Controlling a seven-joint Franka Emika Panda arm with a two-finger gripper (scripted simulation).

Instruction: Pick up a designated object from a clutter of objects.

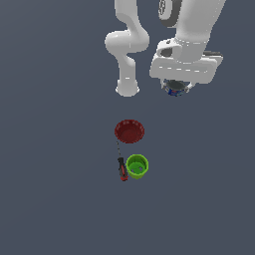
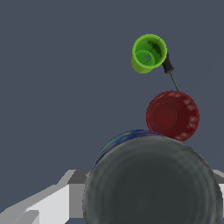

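The tiny dark can (image 1: 175, 91) sits under my hand, held between the fingers of my gripper (image 1: 176, 87), high above the floor at the exterior view's upper right. In the wrist view its greyish top (image 2: 153, 183) fills the near field, with a blue-black rim showing, and a grey finger (image 2: 48, 205) is beside it. The rest of the clutter lies apart from the can: a dark red bowl (image 1: 129, 131) (image 2: 173, 115), a bright green cup (image 1: 137, 166) (image 2: 148, 53), and a red-and-black screwdriver (image 1: 121, 168) (image 2: 168, 66) touching the cup's side.
The arm's white base (image 1: 127, 88) stands at the exterior view's left of my hand, beyond the bowl. The floor (image 1: 55, 164) is plain dark grey all around.
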